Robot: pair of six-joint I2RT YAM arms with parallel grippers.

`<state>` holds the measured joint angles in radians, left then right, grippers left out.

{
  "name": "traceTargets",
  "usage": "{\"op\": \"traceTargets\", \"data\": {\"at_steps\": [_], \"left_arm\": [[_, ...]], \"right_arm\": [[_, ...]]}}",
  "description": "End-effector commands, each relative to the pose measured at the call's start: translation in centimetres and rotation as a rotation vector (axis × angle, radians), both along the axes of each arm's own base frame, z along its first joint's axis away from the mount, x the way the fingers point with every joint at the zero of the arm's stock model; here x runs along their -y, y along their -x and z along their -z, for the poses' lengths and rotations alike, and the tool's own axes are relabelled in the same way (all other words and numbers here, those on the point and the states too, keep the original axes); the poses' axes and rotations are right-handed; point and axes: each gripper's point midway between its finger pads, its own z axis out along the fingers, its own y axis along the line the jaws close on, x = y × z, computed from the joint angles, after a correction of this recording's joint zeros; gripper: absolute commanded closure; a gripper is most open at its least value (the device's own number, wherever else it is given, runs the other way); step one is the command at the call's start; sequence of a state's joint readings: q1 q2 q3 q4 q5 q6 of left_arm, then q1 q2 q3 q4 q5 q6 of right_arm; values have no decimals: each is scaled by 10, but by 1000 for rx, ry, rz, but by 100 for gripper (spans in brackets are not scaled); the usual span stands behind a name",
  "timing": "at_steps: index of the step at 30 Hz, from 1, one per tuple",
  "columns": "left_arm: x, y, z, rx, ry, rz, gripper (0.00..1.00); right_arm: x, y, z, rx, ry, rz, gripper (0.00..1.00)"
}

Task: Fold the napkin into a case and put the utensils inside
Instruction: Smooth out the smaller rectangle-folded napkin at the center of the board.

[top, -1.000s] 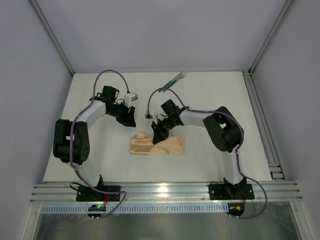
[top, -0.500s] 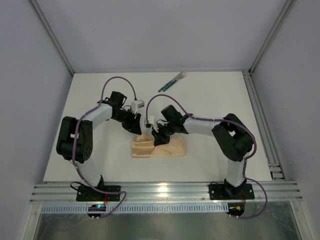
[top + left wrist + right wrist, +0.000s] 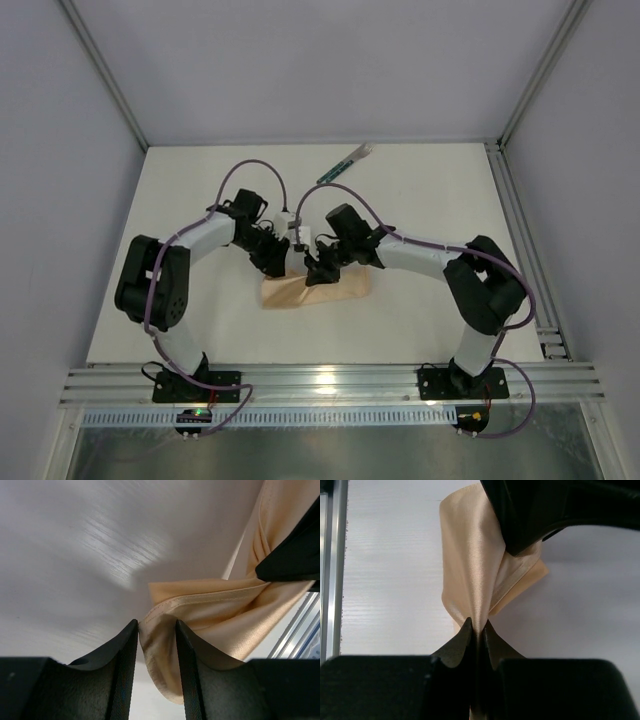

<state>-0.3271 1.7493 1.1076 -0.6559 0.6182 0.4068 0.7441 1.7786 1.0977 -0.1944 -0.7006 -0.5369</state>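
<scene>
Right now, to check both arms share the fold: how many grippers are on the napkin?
2. The right gripper is shut on a raised fold of the napkin; the left gripper straddles another fold.

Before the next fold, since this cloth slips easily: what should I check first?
1. Right end effector clamped on the soft peach-tan cloth napkin: ok.
2. Left end effector gripping the napkin's edge: cannot tell; cloth sits between its jaws.
3. Napkin lying flat for folding: not ok, bunched up.
4. Slim green-handled utensils lying apart from the cloth: ok.
</scene>
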Motion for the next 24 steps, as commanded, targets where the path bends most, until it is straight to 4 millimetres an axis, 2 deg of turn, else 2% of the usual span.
{"op": "traceTargets", "data": {"at_steps": [1,5,7,11,14,17,20,22,24], "left_arm": [[-5,14,-5,9,-27,48,62],[2,31,-12,-19,6,105,58],[5,33,-22,-5,35,120,54],[3,18,-54,66,84,72,46],[-4,14,-68,94,93,58,42],[-9,7,-82,132,108,38,36],[-5,5,-103,179,158,55,31],[3,15,-120,213,230,118,25],[4,21,-119,255,219,182,12]], "right_arm": [[-11,4,-42,70,-116,-59,96],[-14,6,-53,61,-149,-72,96],[-11,4,-50,43,-136,-64,96],[-1,3,-38,11,-111,-44,96],[1,6,-33,-3,-98,-45,96],[1,10,-33,-16,-103,-55,96],[3,10,-33,-20,-99,-56,96],[3,12,-33,-20,-97,-57,96],[4,11,-34,-17,-100,-57,96]]}}
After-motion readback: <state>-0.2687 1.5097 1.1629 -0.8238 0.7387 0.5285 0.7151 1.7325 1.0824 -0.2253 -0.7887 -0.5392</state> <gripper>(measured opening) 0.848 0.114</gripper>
